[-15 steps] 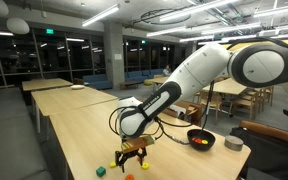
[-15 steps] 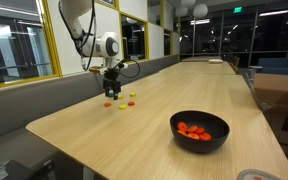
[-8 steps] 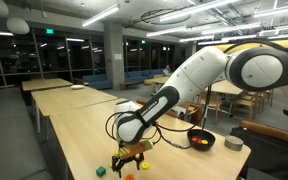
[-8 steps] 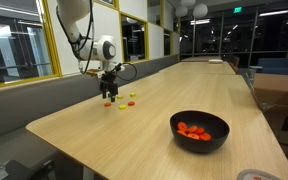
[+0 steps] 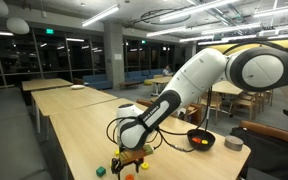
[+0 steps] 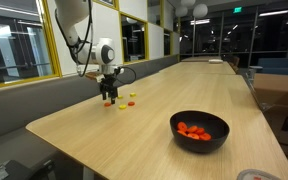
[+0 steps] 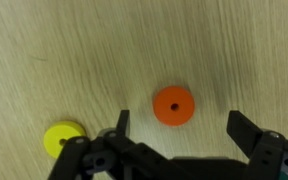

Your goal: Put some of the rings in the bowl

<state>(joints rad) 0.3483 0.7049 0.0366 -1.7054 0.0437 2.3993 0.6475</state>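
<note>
Well apart, jaws of the gripper (image 7: 180, 122) flank 1 orange ring (image 7: 173, 105), gripping nothing.

No legible text — none anywhere.

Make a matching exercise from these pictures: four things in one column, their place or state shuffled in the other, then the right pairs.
Things
1. flat orange plastic ring
2. flat yellow plastic ring
3. round black bowl
4. Robotiq gripper

Places or states
A. holds a heap of orange pieces
B. open, fingers spread apart
C. on the wooden table, in line with the gap between the two fingers in the wrist view
D. on the table outside the fingers, near the wrist view's left edge

Pairs: 1-C, 2-D, 3-A, 4-B
</note>
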